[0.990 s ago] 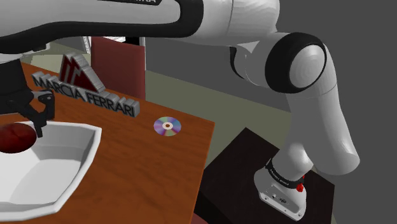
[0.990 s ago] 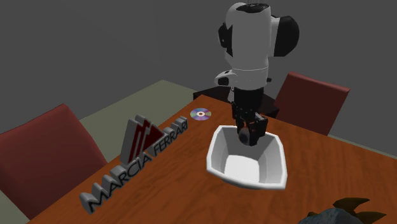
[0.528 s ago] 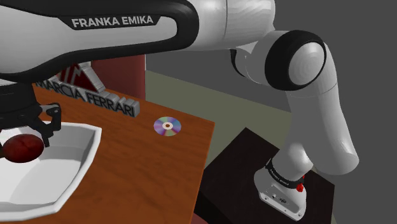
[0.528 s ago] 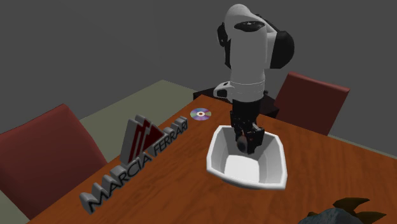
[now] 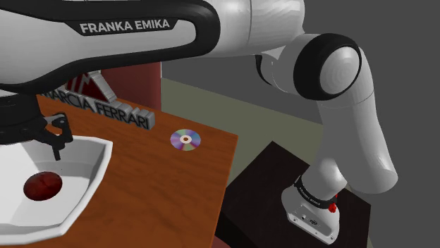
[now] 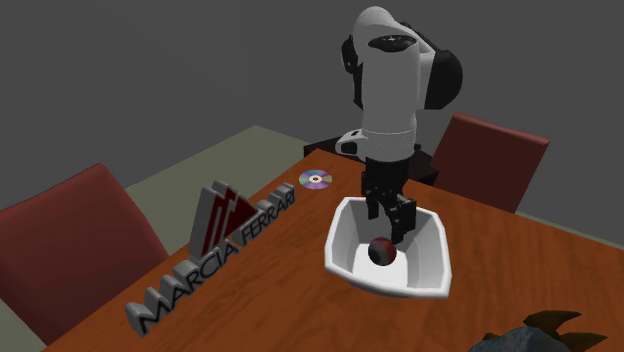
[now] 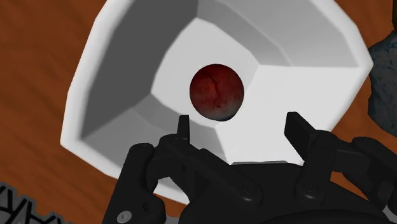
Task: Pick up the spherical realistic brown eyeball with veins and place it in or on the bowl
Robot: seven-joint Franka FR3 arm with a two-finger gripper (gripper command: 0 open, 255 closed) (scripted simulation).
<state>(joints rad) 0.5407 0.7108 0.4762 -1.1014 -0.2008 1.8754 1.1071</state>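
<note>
**Eyeball lying in bowl, jaws standing apart**

The brown table point(image 5: 162, 176) is standing in a grey room, with red chairs point(image 6: 70, 240) beside it. The gripper point(image 6: 392, 222) is hanging over the white bowl point(image 6: 338, 240) with its jaws apart. The dark red eyeball point(image 7: 217, 93) is lying on the bowl's floor just below them, untouched. A disc point(image 5: 185, 139) and a name sign point(image 6: 215, 250) are lying well away from the jaws. The picture's edge is cutting off a dark thing point(image 6: 535, 335).

Shoulder beside stand point(image 5: 261, 191), second exterior facing arm point(image 6: 390, 90) across table point(image 6: 520, 270), wrist close over shared bowl point(image 7: 127, 76)
</note>
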